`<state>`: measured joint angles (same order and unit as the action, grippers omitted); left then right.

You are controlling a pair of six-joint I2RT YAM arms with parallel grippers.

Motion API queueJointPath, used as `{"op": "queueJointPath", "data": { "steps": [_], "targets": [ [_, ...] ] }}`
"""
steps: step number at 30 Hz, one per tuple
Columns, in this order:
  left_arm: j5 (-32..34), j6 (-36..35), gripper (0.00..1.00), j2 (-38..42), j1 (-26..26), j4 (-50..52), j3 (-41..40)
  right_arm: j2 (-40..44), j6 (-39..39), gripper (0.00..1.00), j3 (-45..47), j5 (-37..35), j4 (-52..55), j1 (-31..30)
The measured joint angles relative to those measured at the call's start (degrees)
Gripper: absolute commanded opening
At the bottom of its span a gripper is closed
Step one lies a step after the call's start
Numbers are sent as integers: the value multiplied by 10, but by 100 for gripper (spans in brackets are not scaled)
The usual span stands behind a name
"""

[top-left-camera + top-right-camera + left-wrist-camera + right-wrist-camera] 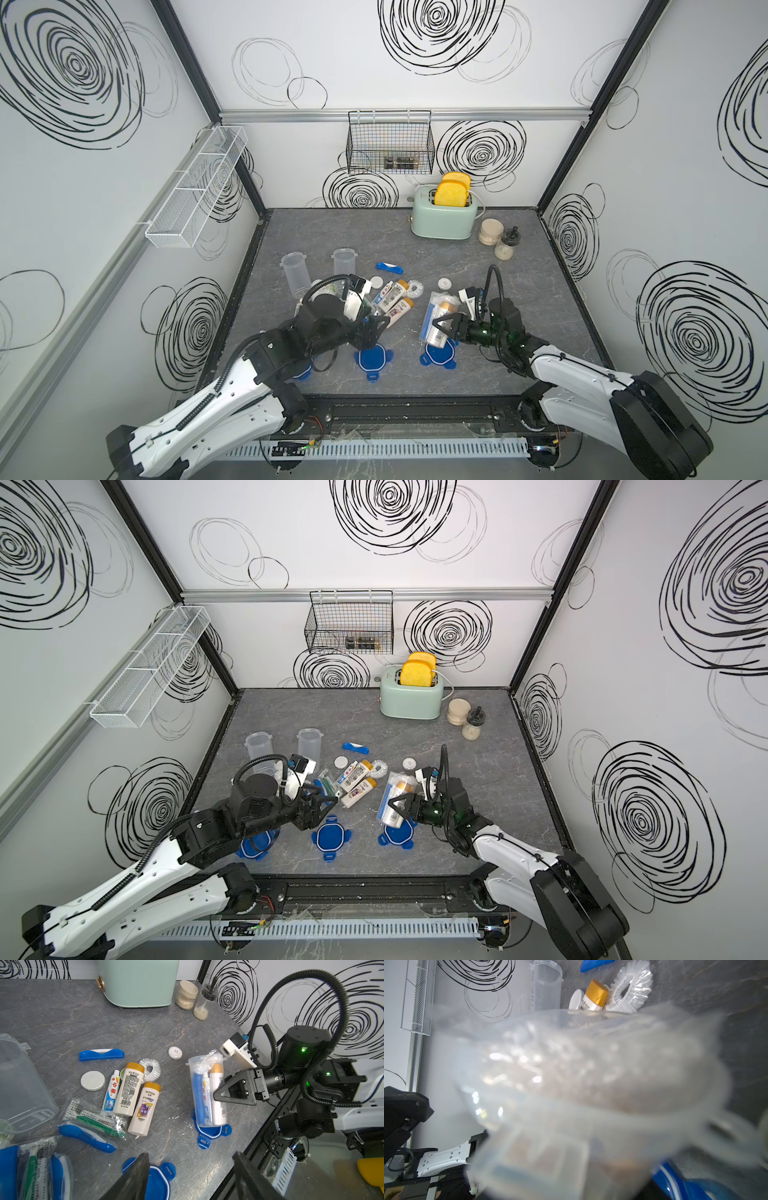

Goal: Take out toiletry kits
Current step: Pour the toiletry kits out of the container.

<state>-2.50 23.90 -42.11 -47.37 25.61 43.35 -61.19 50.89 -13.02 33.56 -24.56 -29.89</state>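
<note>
Tool, right: the right gripper has a jaw on either side of the full container. One finger touches the near wall and the other is hidden, but the grip is holding the container up.
Tool, left: the left gripper is spread wide with nothing between its jaws, hanging over a spare blue lid near the front of the table.
Kit to take out: a blue toothbrush, toothpaste and a tan-capped bottle are packed inside that container, which is held up above another blue lid.
Kits already out: loose bottles, a loose tube, a round soap and wrapped bits lie between the arms. Empty containers stand behind them.
Risk, slip: the wall looks smooth, so a light pinch probably lets the container twist or drop once it is tipped.
Risk, jam: a hard squeeze likely bends the thin wall onto the contents, and they may not slide out.
Risk, wobble: the base hangs above a lid, not flat on the table, so it may swing or tilt as the arm moves.
Risk, scatter: contents poured toward the pile could knock the loose bottles and send the soap rolling.
Risk, sight: blurred plastic fills the right wrist view, so that camera gives little guidance.
Risk, arms: the left gripper is near, and the two could clash if both reach in.
</note>
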Motion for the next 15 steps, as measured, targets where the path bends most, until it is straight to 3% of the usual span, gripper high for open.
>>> {"op": "queueJointPath", "data": {
  "steps": [11,15],
  "targets": [
    [-15,26,71,-16,-28,-38,-12,-7,86,55,1,24,-33,8],
    [2,50,88,-47,-78,-86,-35,-6,112,55,8,30,-43,9]
  ]
}}
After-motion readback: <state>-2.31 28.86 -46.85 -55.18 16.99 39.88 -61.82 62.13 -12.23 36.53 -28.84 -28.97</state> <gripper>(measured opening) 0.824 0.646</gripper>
